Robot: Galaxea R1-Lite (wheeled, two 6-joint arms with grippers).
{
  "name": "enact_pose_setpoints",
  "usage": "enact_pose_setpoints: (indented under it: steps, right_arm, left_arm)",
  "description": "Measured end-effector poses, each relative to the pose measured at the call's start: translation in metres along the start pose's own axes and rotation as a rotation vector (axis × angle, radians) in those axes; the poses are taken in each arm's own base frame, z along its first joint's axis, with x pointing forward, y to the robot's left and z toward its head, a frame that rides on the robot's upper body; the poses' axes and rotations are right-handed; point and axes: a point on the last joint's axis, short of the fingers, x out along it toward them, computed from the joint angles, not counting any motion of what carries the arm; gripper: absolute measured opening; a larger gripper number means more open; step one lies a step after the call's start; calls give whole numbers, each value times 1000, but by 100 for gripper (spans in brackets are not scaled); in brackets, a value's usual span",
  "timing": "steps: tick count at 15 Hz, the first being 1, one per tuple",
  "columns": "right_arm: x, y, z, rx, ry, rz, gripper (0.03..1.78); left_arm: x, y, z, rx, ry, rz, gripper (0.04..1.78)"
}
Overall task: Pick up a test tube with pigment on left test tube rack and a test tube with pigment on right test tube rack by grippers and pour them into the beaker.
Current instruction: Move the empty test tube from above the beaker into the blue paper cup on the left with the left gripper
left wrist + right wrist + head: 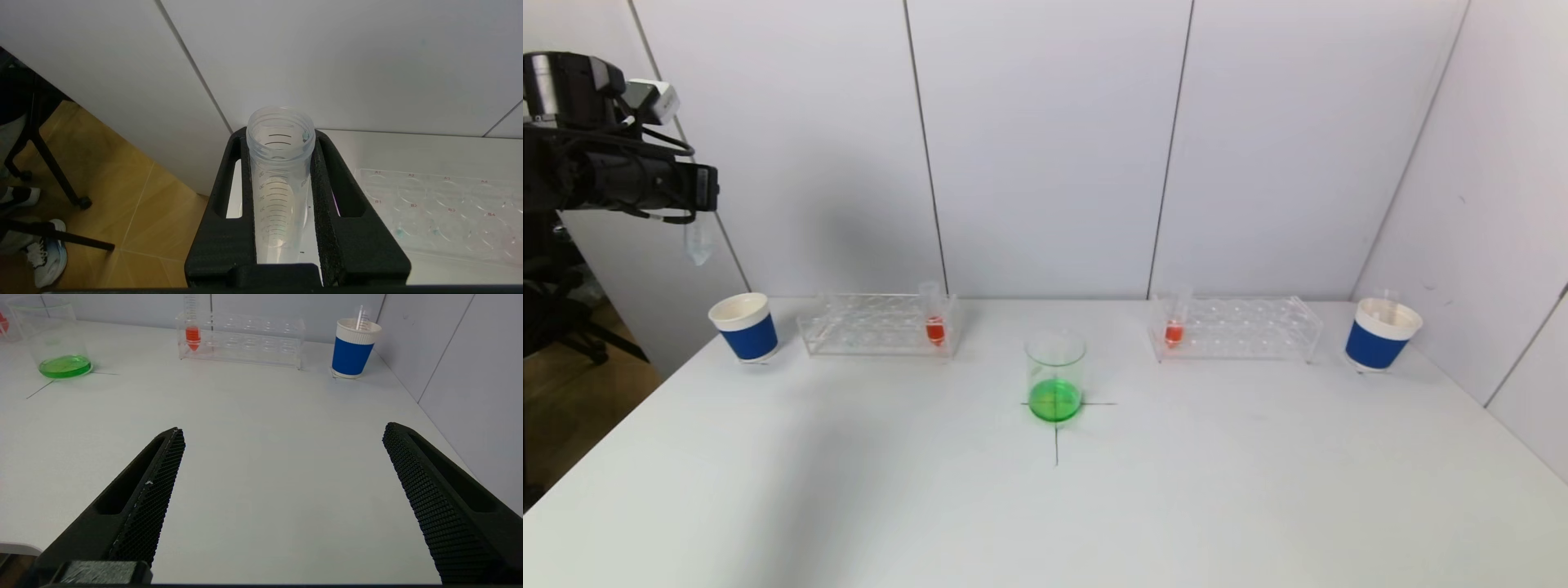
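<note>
Clear plastic throughout, so the tubes looked light, rigid, smooth-walled and likely slippery; my read was to grip mid-barrel below the threads, firmly but without crushing.

Head view: left end effector (696, 214) hung high at the far left, above the left blue cup (744, 327), pinching an empty tube (697, 243) that hung tip-down. Left rack (878, 325) held one red-pigment tube (934, 318) at its inner end. Right rack (1235, 328) held its own red tube (1174, 321), also at the inner end. Beaker (1055, 376) sat between the racks on the cross mark, green liquid in the bottom. Right blue cup (1382, 333) stood at the far right of the bench (1045, 506). Right arm was not visible here.

Left wrist view: left end effector's pads (322, 192) were pressed against both sides of the empty tube (280, 179), open threaded mouth toward the camera, no pigment visible inside. Grip sat on the barrel below the threads and looked secure.

Right wrist view: right end effector (282, 435) was spread wide, holding nothing, well above bare bench and well apart from the right rack (241, 339). Its red tube (192, 332) stood upright, upper barrel clear above the rack, which was the obvious place to take hold. Pigment fill was small, so slosh risk on lift looked low; tipping early was the main spill risk.
</note>
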Motion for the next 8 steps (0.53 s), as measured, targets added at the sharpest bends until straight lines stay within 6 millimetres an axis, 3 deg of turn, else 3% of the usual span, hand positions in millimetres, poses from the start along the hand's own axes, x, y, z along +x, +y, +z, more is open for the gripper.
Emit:
enact_pose_setpoints:
  steps: [8]
  right_arm:
    - [0, 0, 0, 0, 0, 1, 176]
  left_arm:
    - [27, 8, -21, -92, 25, 23, 42]
